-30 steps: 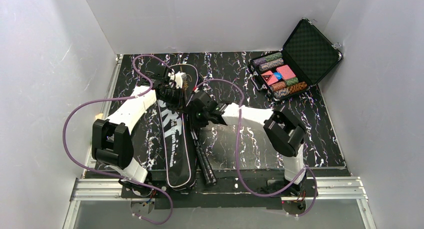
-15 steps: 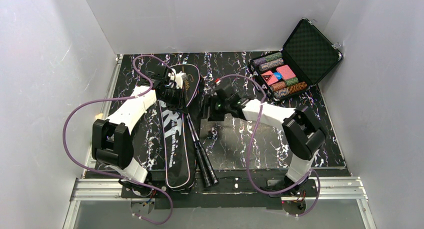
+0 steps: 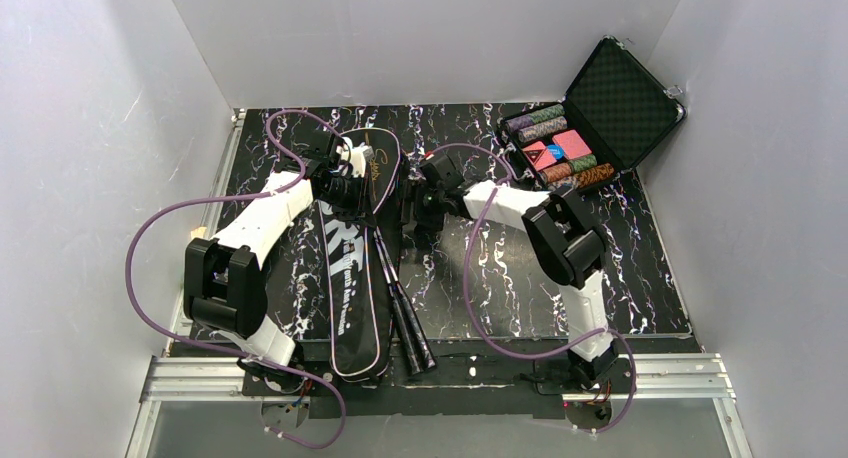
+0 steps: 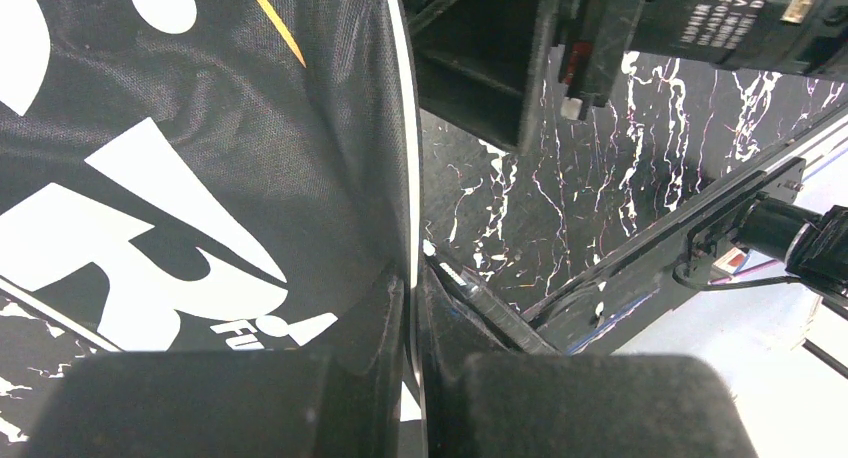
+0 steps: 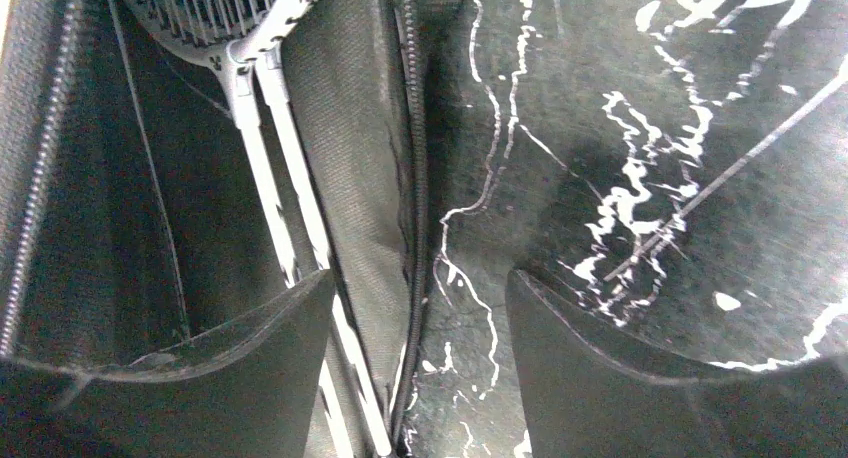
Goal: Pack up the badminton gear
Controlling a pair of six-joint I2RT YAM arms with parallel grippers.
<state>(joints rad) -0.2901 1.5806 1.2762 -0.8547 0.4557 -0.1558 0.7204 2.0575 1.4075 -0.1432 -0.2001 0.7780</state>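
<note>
Rackets (image 3: 398, 296) lay with their strung heads tucked inside the open racket bag (image 3: 345, 278). Their two thin shafts ran side by side, and the black handles stuck out past the bag's right edge toward the near rim of the table (image 3: 520, 278). The bag stretched lengthwise along the left-centre of the table, its near end reaching that rim.

The left gripper (image 3: 343, 185) was near the middle of the bag's length, jaws pressed together on the white-piped rim with the fabric pinched between the pads (image 4: 200, 408). The right gripper (image 3: 414, 206) hung just beside the bag's right side, jaws well apart. In its wrist view one finger (image 5: 230, 378) sat over the bag's interior and the shafts, the other over bare marble, with the zipper edge running between them. Whether it touched the bag could not be told.

Right of the bag the marble lay bare across the table's middle, with only the right arm (image 3: 560, 238) reaching over it. A poker chip case (image 3: 620, 103) stood lid-up at the far right corner, well apart from the bag. The left arm (image 3: 260, 213) filled the narrow strip to the table's left edge.
</note>
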